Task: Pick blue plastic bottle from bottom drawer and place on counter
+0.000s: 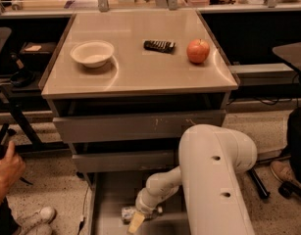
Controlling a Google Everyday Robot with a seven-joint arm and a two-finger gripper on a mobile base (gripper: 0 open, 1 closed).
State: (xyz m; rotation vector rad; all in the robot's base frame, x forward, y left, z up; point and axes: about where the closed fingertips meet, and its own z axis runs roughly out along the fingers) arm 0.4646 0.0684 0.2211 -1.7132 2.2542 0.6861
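Note:
The blue plastic bottle (126,213) lies on its side on the floor of the open bottom drawer (111,192), near the front. My gripper (137,220) is down inside the drawer, right over the bottle's middle, with my white arm (213,175) reaching in from the right. The arm hides the drawer's right half. The beige counter (140,75) tops the drawer cabinet above.
On the counter stand a white bowl (92,53), a dark remote-like gadget (159,45) and a red apple (198,51). Two shut grey drawers (135,126) sit above the open one. A person's hand (7,168) and shoe (39,217) are at the left.

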